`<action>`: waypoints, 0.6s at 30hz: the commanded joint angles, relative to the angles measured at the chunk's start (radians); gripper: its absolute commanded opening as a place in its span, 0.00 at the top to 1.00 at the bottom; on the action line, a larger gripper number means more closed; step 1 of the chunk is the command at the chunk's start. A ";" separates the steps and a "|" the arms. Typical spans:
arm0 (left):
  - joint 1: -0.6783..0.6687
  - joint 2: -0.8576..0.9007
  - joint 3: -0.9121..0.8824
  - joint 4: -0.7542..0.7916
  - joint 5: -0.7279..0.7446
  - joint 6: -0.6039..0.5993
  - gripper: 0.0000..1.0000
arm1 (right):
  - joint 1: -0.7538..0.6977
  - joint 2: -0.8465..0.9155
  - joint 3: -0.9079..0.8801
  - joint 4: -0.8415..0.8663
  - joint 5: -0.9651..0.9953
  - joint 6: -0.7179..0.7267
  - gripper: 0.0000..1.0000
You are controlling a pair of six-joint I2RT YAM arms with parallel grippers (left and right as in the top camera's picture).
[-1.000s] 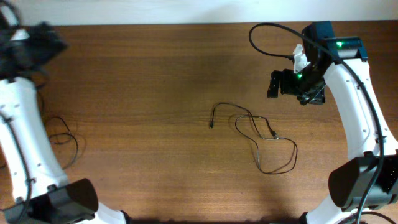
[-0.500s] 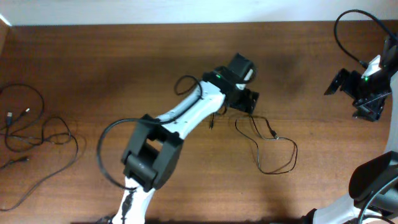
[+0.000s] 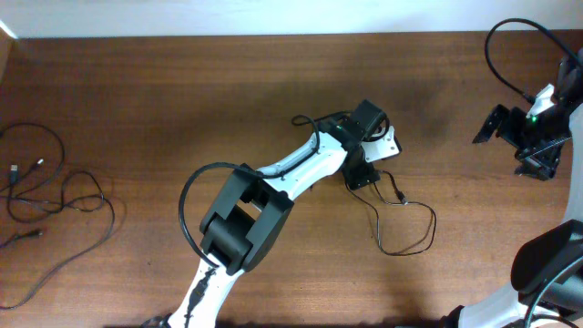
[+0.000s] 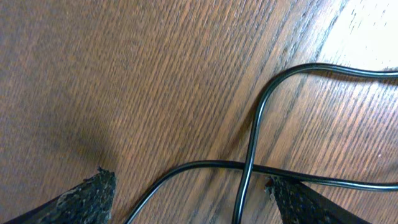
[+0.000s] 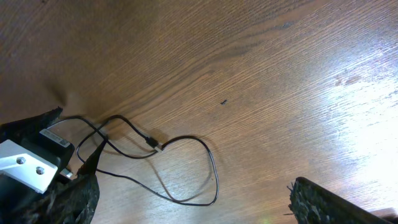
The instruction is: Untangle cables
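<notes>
A thin black cable (image 3: 405, 228) lies looped on the wooden table right of the middle, with a small plug (image 3: 404, 198) where its strands meet. My left gripper (image 3: 361, 176) is down over the loop's left part. In the left wrist view two cable strands cross (image 4: 249, 167) between its fingertips (image 4: 93, 193), and the open left gripper (image 4: 189, 182) straddles them without holding them. My right gripper (image 3: 485, 128) hangs open at the far right, away from the cable. The right wrist view shows the loop (image 5: 186, 168) ahead of the right gripper (image 5: 193, 186).
More thin black cables (image 3: 55, 196) lie sprawled at the table's left edge. My left arm (image 3: 273, 178) stretches diagonally from the front edge to the middle. The table's back edge (image 3: 273, 36) meets a white wall.
My left arm swung in from the far left to the middle and has shifted right and down onto the cable loop. My right arm pulled back to the right edge.
</notes>
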State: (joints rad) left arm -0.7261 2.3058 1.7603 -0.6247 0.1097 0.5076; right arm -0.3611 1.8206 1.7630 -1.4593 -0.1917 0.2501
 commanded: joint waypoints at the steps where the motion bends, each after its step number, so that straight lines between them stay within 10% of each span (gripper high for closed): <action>1: -0.001 0.054 0.001 0.016 0.026 0.018 0.25 | 0.002 -0.006 -0.008 -0.003 0.009 -0.011 0.01; 6: 0.000 0.054 0.001 0.006 0.145 0.002 0.97 | 0.002 -0.006 -0.008 -0.003 0.009 -0.011 0.01; 10: 0.026 0.036 0.039 -0.018 -0.366 -0.360 1.00 | 0.002 -0.006 -0.008 -0.003 0.009 -0.011 0.01; 18: 0.184 -0.225 0.109 -0.180 -0.330 -0.470 1.00 | 0.002 -0.006 -0.008 -0.003 0.009 -0.011 0.01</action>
State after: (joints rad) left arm -0.5945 2.1777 1.8423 -0.7868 -0.2401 0.1047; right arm -0.3611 1.8206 1.7630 -1.4620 -0.1917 0.2501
